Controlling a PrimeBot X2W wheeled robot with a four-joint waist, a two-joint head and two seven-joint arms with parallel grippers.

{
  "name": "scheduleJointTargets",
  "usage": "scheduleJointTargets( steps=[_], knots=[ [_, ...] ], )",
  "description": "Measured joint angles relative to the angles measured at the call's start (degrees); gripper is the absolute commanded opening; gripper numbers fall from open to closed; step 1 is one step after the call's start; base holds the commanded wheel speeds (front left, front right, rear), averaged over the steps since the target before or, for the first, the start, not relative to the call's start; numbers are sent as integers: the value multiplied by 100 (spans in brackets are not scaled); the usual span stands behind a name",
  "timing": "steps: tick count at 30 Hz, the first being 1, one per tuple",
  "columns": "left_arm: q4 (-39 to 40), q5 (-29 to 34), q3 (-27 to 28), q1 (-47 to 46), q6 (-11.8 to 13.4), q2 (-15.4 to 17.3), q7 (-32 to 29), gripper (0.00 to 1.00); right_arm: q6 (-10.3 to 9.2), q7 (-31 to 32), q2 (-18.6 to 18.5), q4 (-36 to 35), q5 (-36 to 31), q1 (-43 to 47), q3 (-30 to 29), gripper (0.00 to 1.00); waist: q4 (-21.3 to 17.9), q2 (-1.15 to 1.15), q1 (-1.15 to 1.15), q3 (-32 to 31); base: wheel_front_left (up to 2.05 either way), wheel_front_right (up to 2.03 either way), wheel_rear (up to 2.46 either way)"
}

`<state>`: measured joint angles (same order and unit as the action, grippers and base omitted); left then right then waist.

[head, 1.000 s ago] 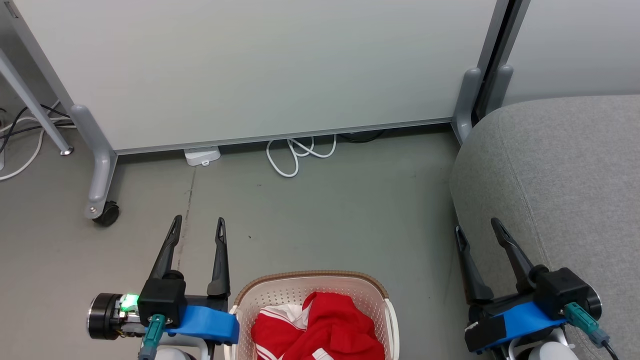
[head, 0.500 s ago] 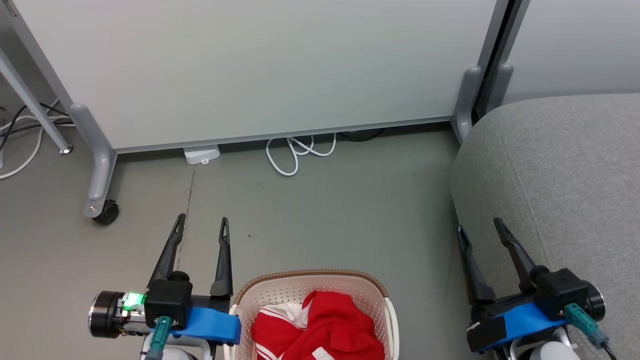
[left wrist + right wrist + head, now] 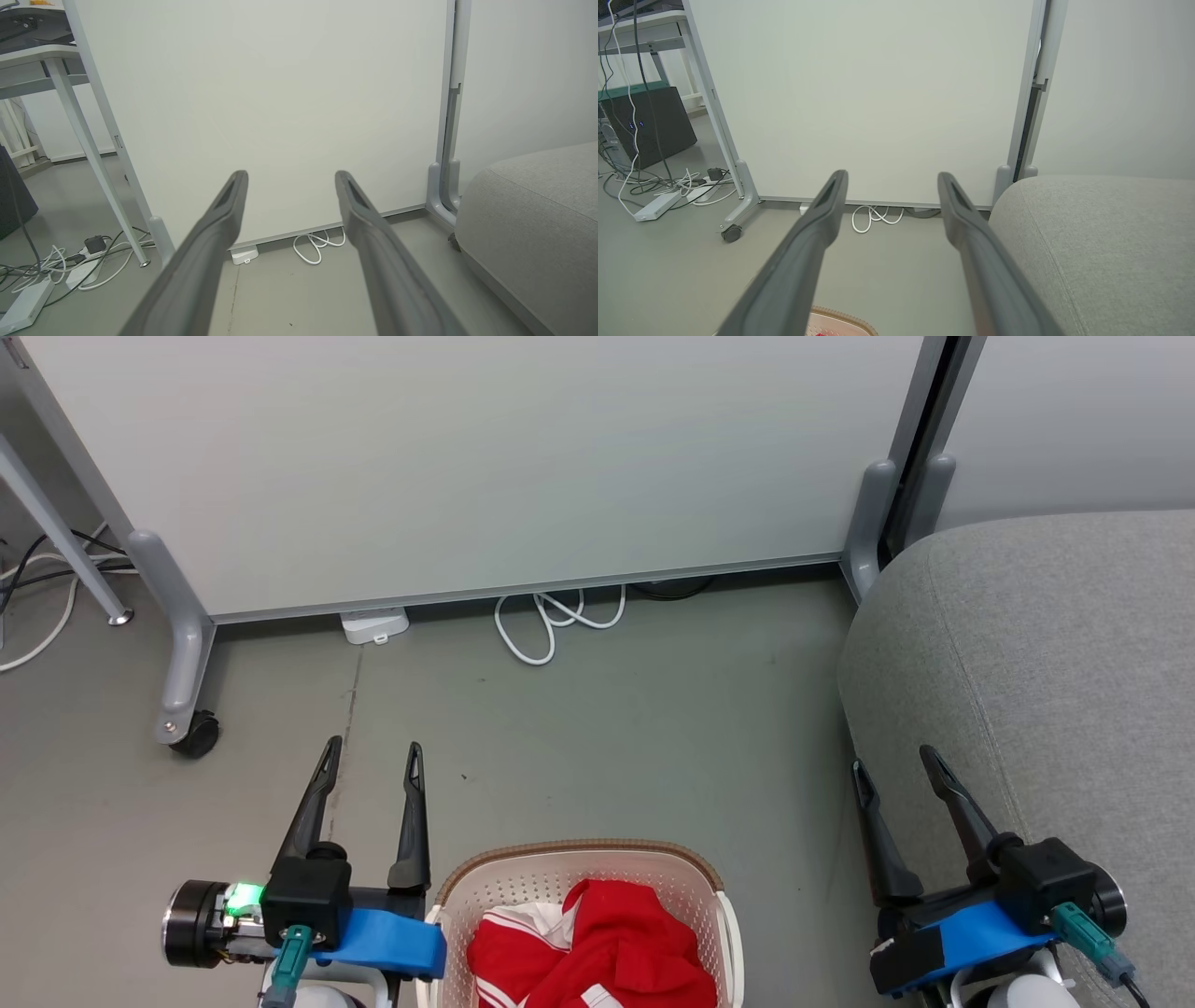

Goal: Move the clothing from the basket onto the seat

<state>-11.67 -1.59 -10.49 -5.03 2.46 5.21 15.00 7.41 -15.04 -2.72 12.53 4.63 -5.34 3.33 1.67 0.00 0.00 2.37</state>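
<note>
Jaws both spread; clothing (image 3: 611,943) sits in basket (image 3: 579,849) btwn L/R pairs, untouched.

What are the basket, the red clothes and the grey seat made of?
Basket: looks like matte cream plastic, moulded holes, brown woven-look rim. Clothing: soft red fabric, crumpled in folds, white stripes. Seat: grey woven upholstery, likely padded; rounded, stitched seam.

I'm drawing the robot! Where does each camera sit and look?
Head view: on the head, looking down at the basket with clothing; left end effector and right end effector show, open.
Left wrist view: on the left wrist, facing the white panel; own fingers show.
Right wrist view: on the right wrist, facing the panel; own fingers and basket rim show.
Both wrist views share the seat and white cable.
</note>
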Motion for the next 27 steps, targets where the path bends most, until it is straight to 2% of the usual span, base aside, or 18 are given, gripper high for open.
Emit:
scheduleJointTargets(
  steps=[6,15,27],
  knots=[
    [-26,-3,29,0,-70,-29,0,100,1,0,0,2,5,-14,5,100,-6,0,0,37,0,0,0],
    [-464,-18,-40,-332,-391,-55,4,100,1,0,-1,-58,-12,-166,-16,100,-82,0,0,242,0,0,0],
    [-1533,19,-276,-1435,-813,-21,7,100,1,-1,-5,-388,-82,-805,-79,100,-403,0,0,1200,0,0,0]
  ],
)
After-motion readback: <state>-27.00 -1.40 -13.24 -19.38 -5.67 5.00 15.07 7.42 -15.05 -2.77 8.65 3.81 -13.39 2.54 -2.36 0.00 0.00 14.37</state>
